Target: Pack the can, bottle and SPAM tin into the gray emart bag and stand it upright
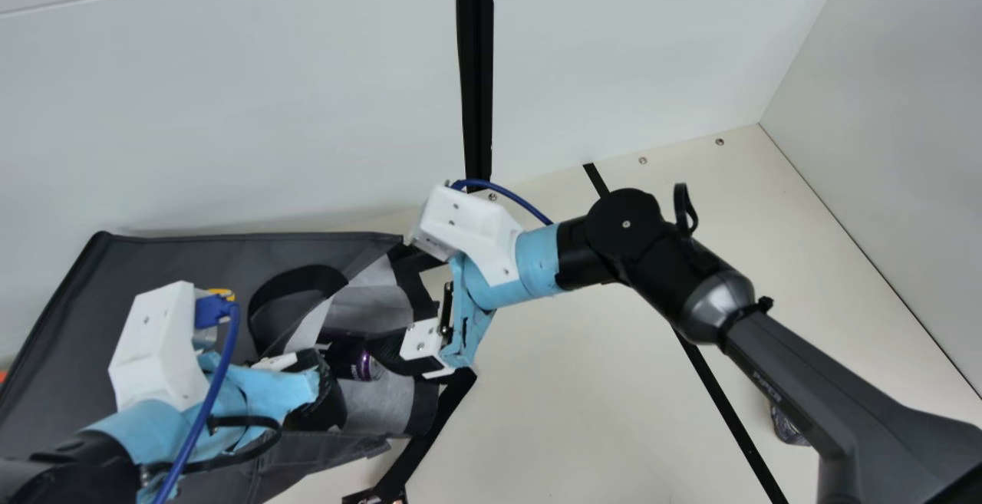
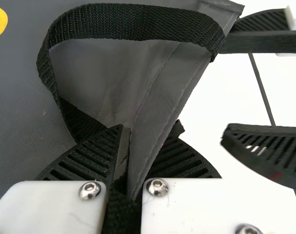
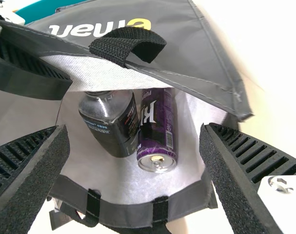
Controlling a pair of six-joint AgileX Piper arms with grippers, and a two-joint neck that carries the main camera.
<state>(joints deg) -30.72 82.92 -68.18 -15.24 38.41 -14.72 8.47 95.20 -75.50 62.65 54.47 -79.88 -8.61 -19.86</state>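
The gray emart bag [image 1: 192, 258] lies on its side, mouth toward the right arm. Inside, the black-labelled bottle [image 3: 111, 122] and purple can [image 3: 157, 131] lie side by side; the can [image 1: 362, 364] also shows at the mouth. My left gripper [image 1: 326, 393] holds the bag's edge near a handle; in its wrist view, the left gripper [image 2: 137, 146] has gray fabric [image 2: 155, 107] and strap pinched between its fingers. My right gripper [image 1: 383, 301] is at the mouth; in its wrist view, the right gripper [image 3: 134, 130] stands open, facing the bottle and can, with neither gripped.
A black strap [image 1: 437, 427] trails from the mouth, with a small dark object [image 1: 376, 496] near its end. Another small item [image 1: 786, 425] stands partly behind my right arm. White walls border the cream table [image 1: 568, 396].
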